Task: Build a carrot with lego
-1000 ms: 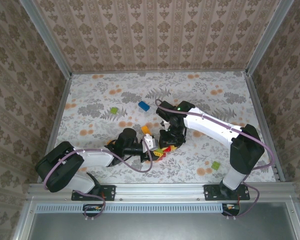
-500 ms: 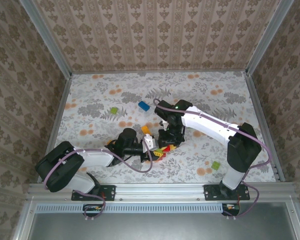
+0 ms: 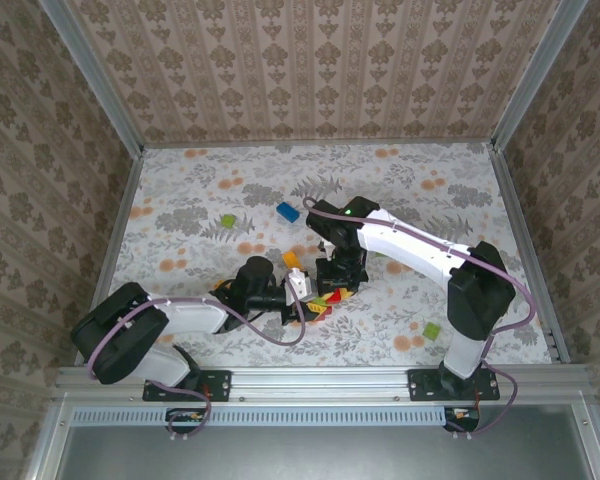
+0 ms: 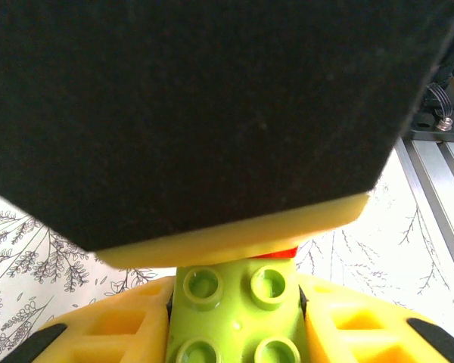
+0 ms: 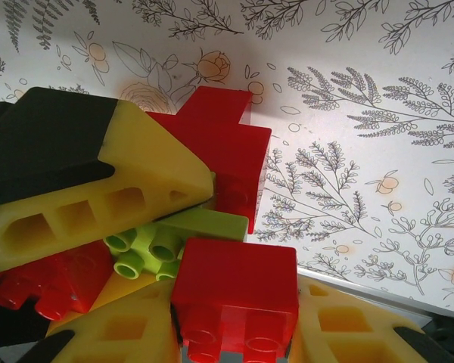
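R gripper grips red brick beside L gripper's green brick.

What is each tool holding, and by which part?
The left tool grips a green lego brick by its two opposite side walls. The right tool grips a red lego brick the same way, by its side walls.
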Tool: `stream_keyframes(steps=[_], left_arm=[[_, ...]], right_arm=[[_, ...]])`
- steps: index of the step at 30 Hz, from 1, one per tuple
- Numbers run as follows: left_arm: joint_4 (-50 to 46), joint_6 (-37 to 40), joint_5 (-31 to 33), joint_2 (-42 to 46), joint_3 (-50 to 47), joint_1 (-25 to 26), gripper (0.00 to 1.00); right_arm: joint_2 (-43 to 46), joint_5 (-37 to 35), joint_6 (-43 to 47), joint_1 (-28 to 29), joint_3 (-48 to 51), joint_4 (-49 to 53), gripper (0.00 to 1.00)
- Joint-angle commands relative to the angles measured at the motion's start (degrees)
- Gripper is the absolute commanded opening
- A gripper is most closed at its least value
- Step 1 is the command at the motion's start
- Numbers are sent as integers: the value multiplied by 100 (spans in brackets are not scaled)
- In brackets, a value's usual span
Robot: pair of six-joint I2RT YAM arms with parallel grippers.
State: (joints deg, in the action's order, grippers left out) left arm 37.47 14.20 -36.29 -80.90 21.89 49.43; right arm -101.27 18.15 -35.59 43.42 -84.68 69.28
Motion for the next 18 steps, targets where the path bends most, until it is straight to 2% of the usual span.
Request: stream_keyframes(steps=[1,18], left_arm=[[-133,101,-97,-92,-40,34,37],[-129,119,-93,-153,-35,43,38]], right_arm=[[-249,-464,66,49,-21,162,30],[-640,-848,115,282,-540,585,30]])
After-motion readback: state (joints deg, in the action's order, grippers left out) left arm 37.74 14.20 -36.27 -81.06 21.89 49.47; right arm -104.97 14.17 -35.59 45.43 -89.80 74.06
